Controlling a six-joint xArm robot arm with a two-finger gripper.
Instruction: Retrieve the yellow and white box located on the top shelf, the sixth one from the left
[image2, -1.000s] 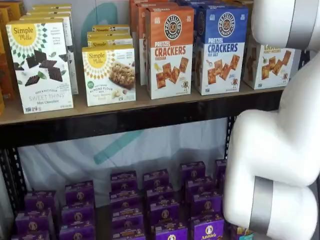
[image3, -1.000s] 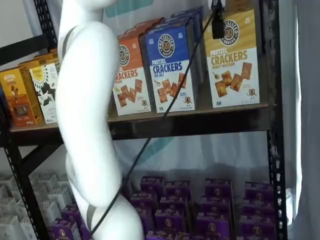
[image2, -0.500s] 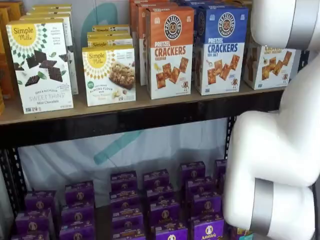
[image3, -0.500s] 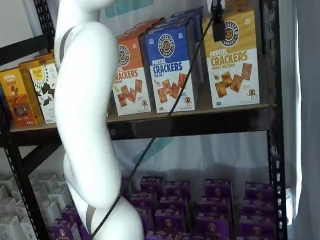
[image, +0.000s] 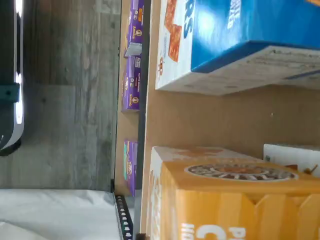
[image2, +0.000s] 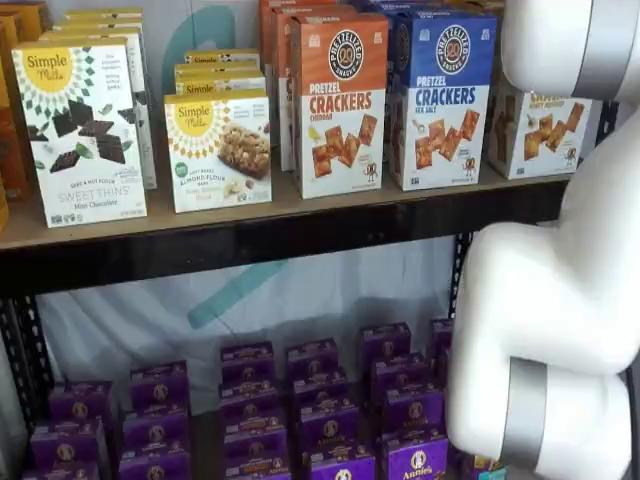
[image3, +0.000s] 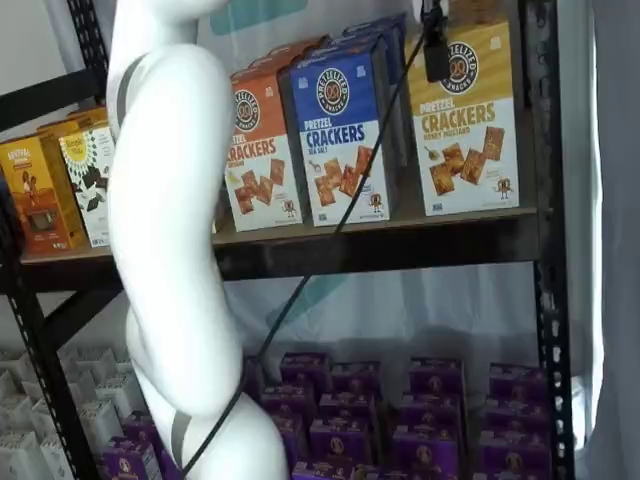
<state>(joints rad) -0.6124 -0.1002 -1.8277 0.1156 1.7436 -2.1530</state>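
Yellow and white box (image3: 468, 120): tall Pretzel Crackers carton, yellow top with round black logo, white lower half picturing brown square crackers. Stands upright at upper right of both shelf views, front face outward. It rests on the top shelf (image3: 400, 245), a wooden board with black front rail.
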